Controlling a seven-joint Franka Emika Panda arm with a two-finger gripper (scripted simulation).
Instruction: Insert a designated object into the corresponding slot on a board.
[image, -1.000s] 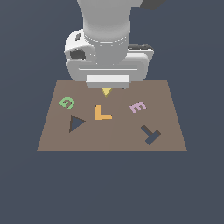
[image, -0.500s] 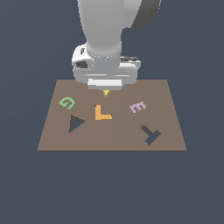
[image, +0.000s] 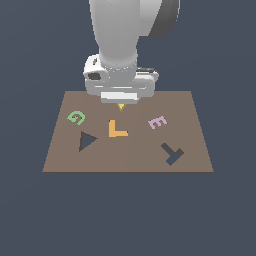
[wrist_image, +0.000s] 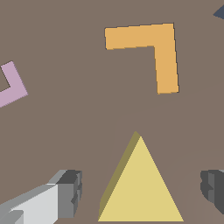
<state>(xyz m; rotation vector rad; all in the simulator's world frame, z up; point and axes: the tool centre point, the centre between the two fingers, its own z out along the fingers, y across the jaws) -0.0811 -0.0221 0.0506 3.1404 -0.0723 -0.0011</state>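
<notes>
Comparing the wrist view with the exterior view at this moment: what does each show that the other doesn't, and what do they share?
Only the wrist view shows the whole yellow triangle piece lying between the open fingers, which stand apart from it. Only the exterior view shows the whole board, the whole navy triangle slot, the dark T cut-out, the green G and the arm. Both show the orange L, part of the pink E and the triangle, a mere tip below the gripper in the exterior view.
</notes>
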